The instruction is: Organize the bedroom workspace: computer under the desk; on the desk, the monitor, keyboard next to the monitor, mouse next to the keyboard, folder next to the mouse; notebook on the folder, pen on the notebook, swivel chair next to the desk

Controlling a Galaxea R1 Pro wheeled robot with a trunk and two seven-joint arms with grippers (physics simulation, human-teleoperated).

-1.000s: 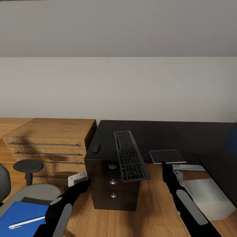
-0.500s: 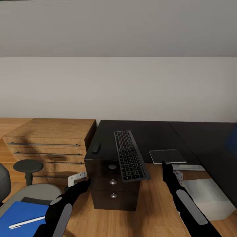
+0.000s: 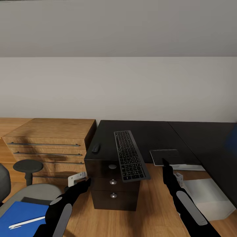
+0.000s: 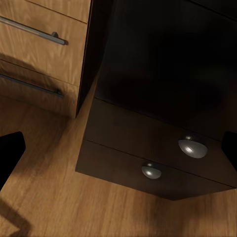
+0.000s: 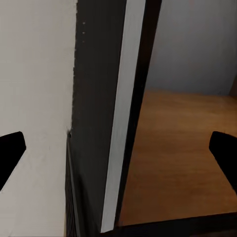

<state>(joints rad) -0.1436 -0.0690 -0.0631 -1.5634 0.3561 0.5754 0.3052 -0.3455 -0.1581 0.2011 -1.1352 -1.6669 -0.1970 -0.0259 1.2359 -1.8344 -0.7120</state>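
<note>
Head view: keyboard (image 3: 130, 159) overhanging the desk's (image 3: 154, 136) front edge, mouse (image 3: 95, 148) near its left edge, folder (image 3: 19, 214) with pen (image 3: 26, 222) on the swivel chair (image 3: 34, 194); wrist views: left gripper (image 4: 118, 148) and right gripper (image 5: 118, 148) spread, empty.

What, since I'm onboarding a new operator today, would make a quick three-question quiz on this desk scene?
1. True or false: the keyboard lies wholly on the desk.
2. The pen lies on: A the folder; B the desk; C the floor.
3. Fill in: in the head view, the mouse sits to the keyboard's ___.

Key: 1 false, its near end overhangs the front edge; 2 A; 3 left.
</note>
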